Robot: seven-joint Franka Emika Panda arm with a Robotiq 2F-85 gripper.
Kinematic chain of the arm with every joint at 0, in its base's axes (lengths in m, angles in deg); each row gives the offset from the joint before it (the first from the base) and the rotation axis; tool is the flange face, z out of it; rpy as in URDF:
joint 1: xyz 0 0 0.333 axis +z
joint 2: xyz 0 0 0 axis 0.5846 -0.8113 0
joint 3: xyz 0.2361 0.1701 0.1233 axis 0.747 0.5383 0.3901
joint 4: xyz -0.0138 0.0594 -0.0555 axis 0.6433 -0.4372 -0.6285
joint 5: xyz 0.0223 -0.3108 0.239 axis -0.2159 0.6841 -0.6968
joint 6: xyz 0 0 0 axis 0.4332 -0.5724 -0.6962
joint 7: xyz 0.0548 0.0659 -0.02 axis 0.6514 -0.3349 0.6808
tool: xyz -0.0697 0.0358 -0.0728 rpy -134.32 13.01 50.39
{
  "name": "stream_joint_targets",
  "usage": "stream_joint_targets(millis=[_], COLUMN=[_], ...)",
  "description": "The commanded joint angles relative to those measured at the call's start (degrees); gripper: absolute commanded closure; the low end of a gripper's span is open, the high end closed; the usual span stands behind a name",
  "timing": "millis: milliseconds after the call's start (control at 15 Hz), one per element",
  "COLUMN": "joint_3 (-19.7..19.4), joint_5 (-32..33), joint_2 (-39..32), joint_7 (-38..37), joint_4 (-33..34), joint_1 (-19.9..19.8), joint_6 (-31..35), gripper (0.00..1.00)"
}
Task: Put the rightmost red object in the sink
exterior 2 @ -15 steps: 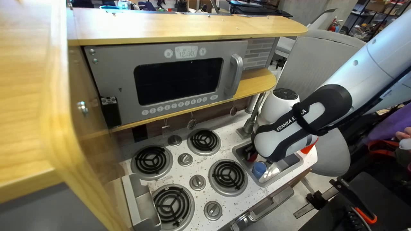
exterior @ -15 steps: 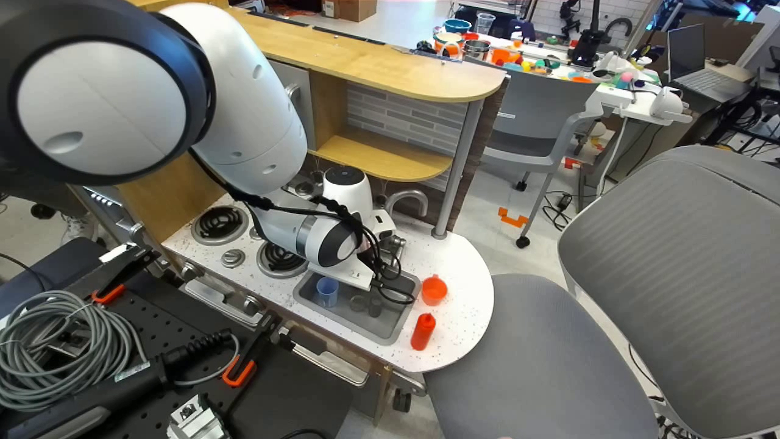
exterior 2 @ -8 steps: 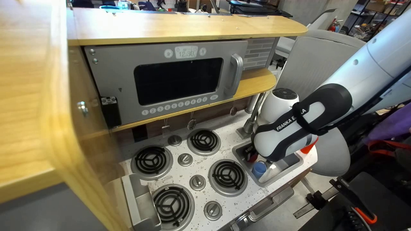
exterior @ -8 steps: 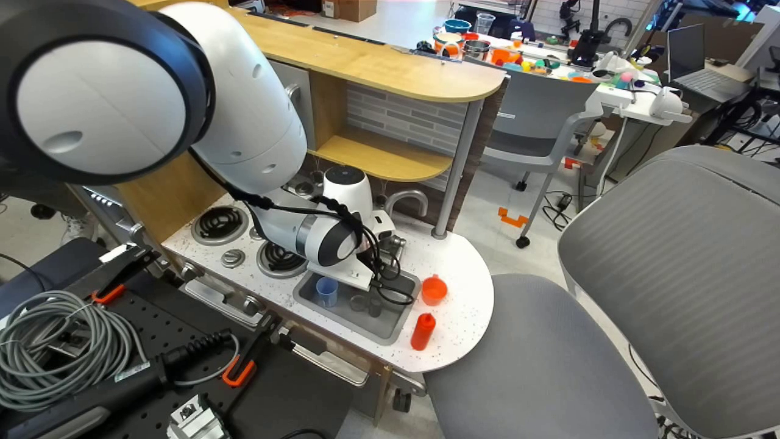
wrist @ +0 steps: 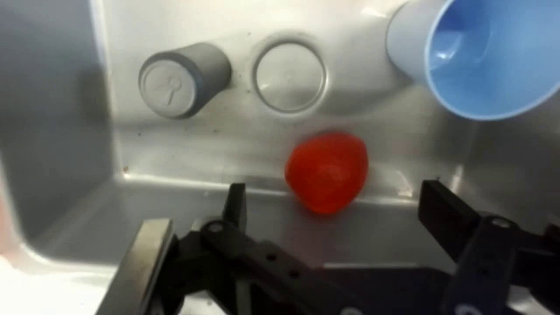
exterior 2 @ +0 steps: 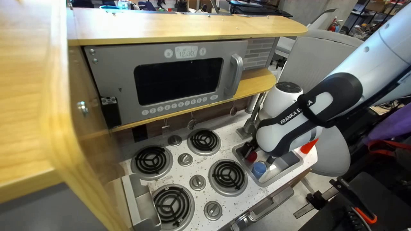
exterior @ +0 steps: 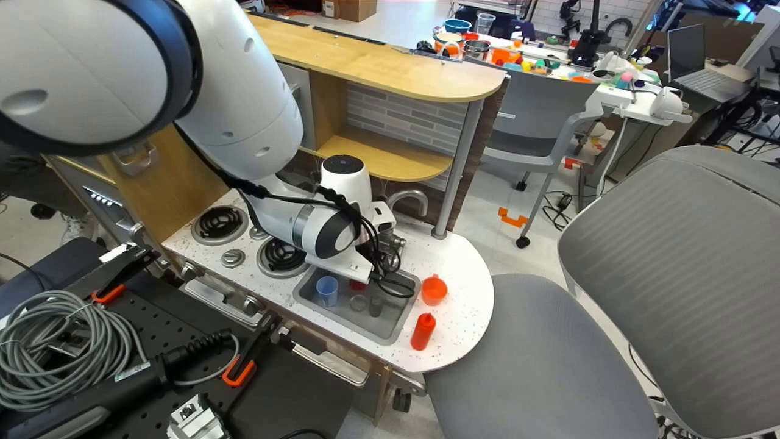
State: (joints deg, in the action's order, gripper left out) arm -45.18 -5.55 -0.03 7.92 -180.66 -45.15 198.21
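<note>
The red object (wrist: 327,173) is found inside the sink (wrist: 48,109), near the edge where the floor and a long wall are joined; whether the wall is touched by it cannot be told. It is seen ahead of the gripper (wrist: 334,189) in the wrist view. The jaws are held wide apart, and at each side of the object a gap is left. In the same sink a round grey disc (wrist: 289,76), a grey cylinder (wrist: 188,81) and a blue cup (wrist: 472,61) can also be noticed. Above the sink the robot arm (exterior: 256,122) is shown in both exterior views. On the white countertop (exterior: 466,274), just beside the sink, an orange-red cup (exterior: 434,291) and a red bottle (exterior: 423,332) are placed.
</note>
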Motion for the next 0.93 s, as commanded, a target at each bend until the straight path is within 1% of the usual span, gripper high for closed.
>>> stream_joint_targets(millis=[0, 67, 200, 267, 400, 467, 600, 667, 867], joint_3=[-0.2, 1.0, 1.8, 2.2, 2.3, 2.3, 1.2, 1.5, 1.2], joint_5=[-0.8, -2.3, -4.3, -5.6, -7.6, -8.6, -9.7, -10.5, -12.6], joint_2=[9.7, 13.0, 18.4, 21.4, 25.6, 28.3, 33.9, 36.8, 46.0], joint_7=[-0.1, -0.6, -1.5, -1.3, -1.2, -1.0, -1.0, -0.4, 0.8], joint_4=[-9.5, -11.6, -15.6, -18.8, -22.5, -24.1, -27.7, -29.8, -35.8], joint_1=[0.5, -0.9, -2.3, -3.2, -4.4, -5.2, -6.0, -7.3, -9.9], joint_6=[3.2, 1.1, -0.2, -1.6, -1.4, -2.3, -2.3, -2.5, -5.7], gripper=[0.00, 0.00, 0.00, 0.00, 0.00, 0.00, 0.00, 0.00, 0.00])
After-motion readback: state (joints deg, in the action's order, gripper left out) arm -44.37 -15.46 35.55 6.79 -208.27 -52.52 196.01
